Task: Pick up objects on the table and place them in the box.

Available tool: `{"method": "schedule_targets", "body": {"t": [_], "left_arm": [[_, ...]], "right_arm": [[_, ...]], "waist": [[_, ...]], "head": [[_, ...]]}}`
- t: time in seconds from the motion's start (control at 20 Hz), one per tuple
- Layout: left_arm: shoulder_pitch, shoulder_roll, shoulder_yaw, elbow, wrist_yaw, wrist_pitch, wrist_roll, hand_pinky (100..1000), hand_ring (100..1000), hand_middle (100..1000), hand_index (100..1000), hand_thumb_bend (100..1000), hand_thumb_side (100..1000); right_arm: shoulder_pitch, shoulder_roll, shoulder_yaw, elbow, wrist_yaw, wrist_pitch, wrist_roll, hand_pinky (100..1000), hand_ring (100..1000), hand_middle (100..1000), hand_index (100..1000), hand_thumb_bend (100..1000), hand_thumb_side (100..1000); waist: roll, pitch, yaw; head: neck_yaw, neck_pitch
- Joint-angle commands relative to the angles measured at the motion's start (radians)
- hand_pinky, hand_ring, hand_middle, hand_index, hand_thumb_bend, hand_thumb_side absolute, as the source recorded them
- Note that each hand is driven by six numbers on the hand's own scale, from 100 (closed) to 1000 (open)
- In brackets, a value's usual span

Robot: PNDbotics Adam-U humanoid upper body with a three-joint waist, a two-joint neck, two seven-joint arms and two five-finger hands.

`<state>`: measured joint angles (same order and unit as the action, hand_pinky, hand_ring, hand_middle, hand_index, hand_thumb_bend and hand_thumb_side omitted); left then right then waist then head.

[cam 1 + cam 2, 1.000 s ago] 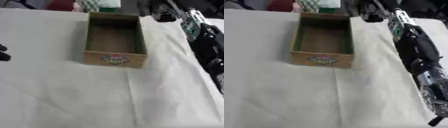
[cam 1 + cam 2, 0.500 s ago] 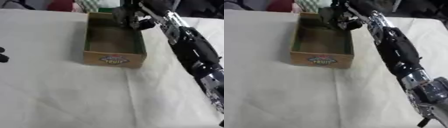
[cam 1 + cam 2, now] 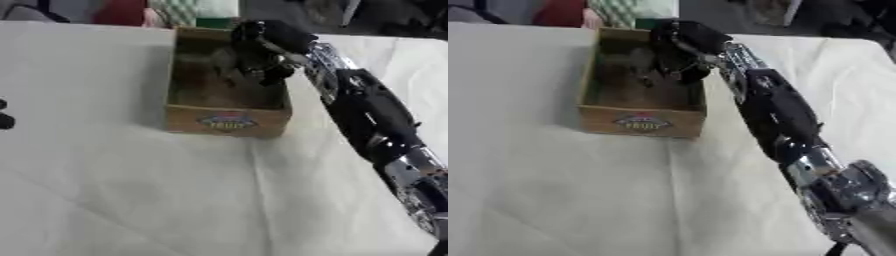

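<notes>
Box (image 3: 229, 120) sits mid-table on the white cloth (image 3: 131, 190), a shallow brown wooden tray with a fruit label on its near wall, and the right hand (image 3: 254, 52) is over its far right corner, arm stretched in from the lower right! The hand is dark and smeared against the box interior; something pale and blurred shows just beside it inside the box, but whether the fingers are curled around that or simply hanging above it, I cannot tell. Out at the left edge, only dark fingertips of the left hand (image 3: 4, 114) peek in, idle, their pose unreadable too. No other loose object shows on the cloth from here. My read: this is the drop-off step, and if the pale shape is the carried item it looks small and light, so it should fall cleanly to the box floor. The box itself is thin wood, light enough to skid on the cloth if the knuckles catch its rim, so the hand wants to lift straight up clear of the wall.
</notes>
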<state>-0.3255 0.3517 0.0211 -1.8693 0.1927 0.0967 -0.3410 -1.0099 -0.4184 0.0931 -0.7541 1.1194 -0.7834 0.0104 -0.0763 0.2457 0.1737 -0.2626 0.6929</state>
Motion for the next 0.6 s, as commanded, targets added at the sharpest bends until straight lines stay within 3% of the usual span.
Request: {"method": "schedule_targets", "body": {"t": [0.05,0.1,0.15,0.2,0.25,0.35,0.4,0.5,0.6], "left_arm": [[-0.012,0.012,0.003,-0.019,0.002,-0.001,-0.004,724,640,643,715,100,862],[-0.012,0.012,0.003,-0.019,0.002,-0.001,-0.004,724,640,643,715,100,862],[-0.012,0.012,0.003,-0.019,0.002,-0.001,-0.004,724,640,643,715,100,862],[-0.012,0.012,0.003,-0.019,0.002,-0.001,-0.005,724,640,643,715,100,862],[-0.011,0.012,0.003,-0.019,0.002,-0.002,-0.005,724,640,643,715,100,862],[-0.011,0.012,0.004,-0.019,0.002,-0.002,-0.007,724,641,643,716,100,862],[-0.011,0.012,0.004,-0.019,0.001,-0.002,-0.008,724,641,643,716,100,862],[-0.011,0.012,0.004,-0.019,0.001,-0.003,-0.009,723,641,643,716,100,861],[-0.011,0.012,0.004,-0.019,0.001,-0.003,-0.011,723,641,644,717,100,862]], "right_arm": [[-0.015,-0.022,0.004,0.004,0.015,-0.057,0.111,516,402,422,544,100,267],[-0.015,-0.022,0.003,0.004,0.011,-0.072,0.15,516,402,422,544,100,267],[-0.014,-0.023,0.004,0.003,0.007,-0.086,0.187,570,490,510,594,100,277],[-0.014,-0.024,0.004,0.0,0.002,-0.097,0.223,575,510,542,621,100,282],[-0.013,-0.026,0.004,-0.003,-0.004,-0.104,0.256,587,577,623,727,100,329],[-0.013,-0.029,0.002,-0.015,-0.022,-0.116,0.315,634,686,738,819,100,377],[-0.013,-0.031,0.001,-0.022,-0.032,-0.119,0.34,641,696,746,824,100,380],[-0.013,-0.036,-0.002,-0.036,-0.051,-0.122,0.382,784,819,841,890,100,412],[-0.013,-0.041,-0.01,-0.051,-0.08,-0.121,0.415,821,853,864,909,100,411]], "waist": [[0.006,-0.021,-0.001],[0.006,-0.021,-0.001],[0.006,-0.021,-0.001],[0.006,-0.021,-0.001],[0.005,-0.022,-0.001],[0.005,-0.022,-0.001],[0.005,-0.022,-0.002],[0.004,-0.023,-0.002],[0.004,-0.023,-0.003]], "head": [[-0.004,-0.009],[-0.004,-0.009],[-0.004,-0.009],[-0.005,-0.009],[-0.005,-0.01],[-0.005,-0.012],[-0.005,-0.012],[-0.006,-0.013],[-0.007,-0.014]]}}
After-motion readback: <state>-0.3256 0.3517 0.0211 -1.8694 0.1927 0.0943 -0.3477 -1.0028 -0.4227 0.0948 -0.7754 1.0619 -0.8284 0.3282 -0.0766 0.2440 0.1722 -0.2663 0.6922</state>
